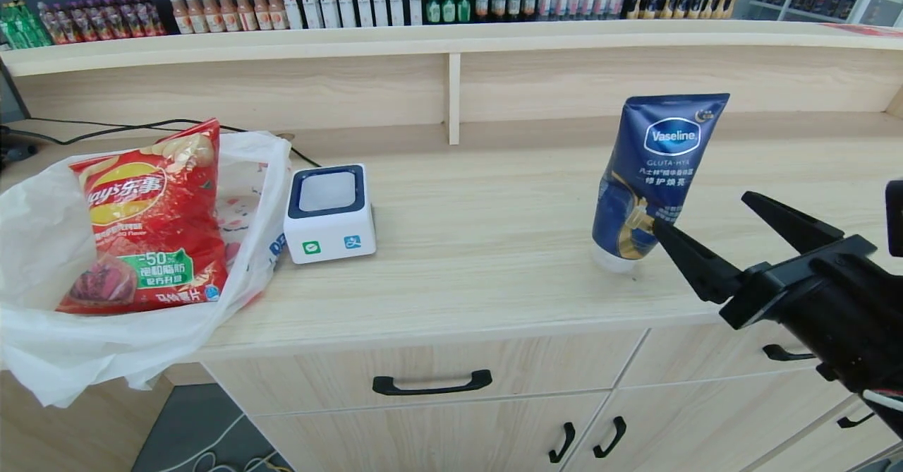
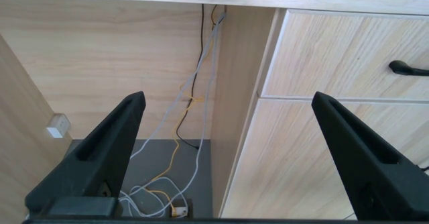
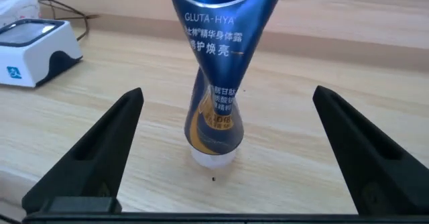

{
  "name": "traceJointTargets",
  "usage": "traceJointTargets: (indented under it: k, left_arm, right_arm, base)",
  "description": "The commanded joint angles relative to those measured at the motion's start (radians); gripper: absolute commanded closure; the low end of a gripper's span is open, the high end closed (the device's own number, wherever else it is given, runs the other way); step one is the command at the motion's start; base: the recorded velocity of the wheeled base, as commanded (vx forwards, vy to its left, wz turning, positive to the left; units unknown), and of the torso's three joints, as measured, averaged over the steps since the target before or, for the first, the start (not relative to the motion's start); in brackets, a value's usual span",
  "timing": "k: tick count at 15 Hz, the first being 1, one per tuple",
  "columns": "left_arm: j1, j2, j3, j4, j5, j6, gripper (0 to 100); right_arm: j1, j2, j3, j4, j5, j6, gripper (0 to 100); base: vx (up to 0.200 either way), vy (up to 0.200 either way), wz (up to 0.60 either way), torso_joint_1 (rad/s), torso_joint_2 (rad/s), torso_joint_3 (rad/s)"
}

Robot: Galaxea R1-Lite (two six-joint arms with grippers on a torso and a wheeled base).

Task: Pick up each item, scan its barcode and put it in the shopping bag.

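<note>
jaws wide on r gripper (image 1: 700,210); lotion tube (image 1: 659,168) upright just ahead.

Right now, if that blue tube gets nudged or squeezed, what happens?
Likely tips easily: the blue tube stands tall on its small white cap. Its pinched body suggests soft plastic that would dent in the open right hand.

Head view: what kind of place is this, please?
Probably a shop checkout: a payment scanner sits on the wooden counter, rows of bottled drinks stand behind, and a shopping bag holds crisps.
</note>
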Motion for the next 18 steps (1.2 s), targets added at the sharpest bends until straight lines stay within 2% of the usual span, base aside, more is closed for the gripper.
traceJointTargets:
  k: [1, 2, 3, 4, 9, 18]
  left_arm:
    - [0.000, 0.000, 0.000, 0.000, 0.000, 0.000, 0]
    - [0.000, 0.000, 0.000, 0.000, 0.000, 0.000, 0]
    - [0.000, 0.000, 0.000, 0.000, 0.000, 0.000, 0]
    - [0.000, 0.000, 0.000, 0.000, 0.000, 0.000, 0]
    - [0.000, 0.000, 0.000, 0.000, 0.000, 0.000, 0]
    - [0.000, 0.000, 0.000, 0.000, 0.000, 0.000, 0]
  right_arm:
    - [0.147, -0.002, -0.048, 0.004, -0.151, -0.012, 0]
    - [0.254, 0.041, -0.106, 0.004, -0.311, -0.016, 0]
    - [0.297, 0.068, -0.135, 0.004, -0.403, -0.012, 0]
    - [0.304, 0.097, -0.183, 0.002, -0.453, -0.014, 0]
    - [0.307, 0.177, -0.402, 0.001, -0.501, -0.134, 0]
    - [0.311, 0.200, -0.405, 0.002, -0.495, -0.149, 0]
  base:
    - [0.000, 0.000, 0.00, 0.000, 0.00, 0.000]
    - [0.000, 0.000, 0.00, 0.000, 0.00, 0.000]
    - [0.000, 0.000, 0.00, 0.000, 0.00, 0.000]
    - [0.000, 0.000, 0.00, 0.000, 0.00, 0.000]
    - [0.000, 0.000, 0.00, 0.000, 0.00, 0.000]
    - [0.000, 0.000, 0.00, 0.000, 0.00, 0.000]
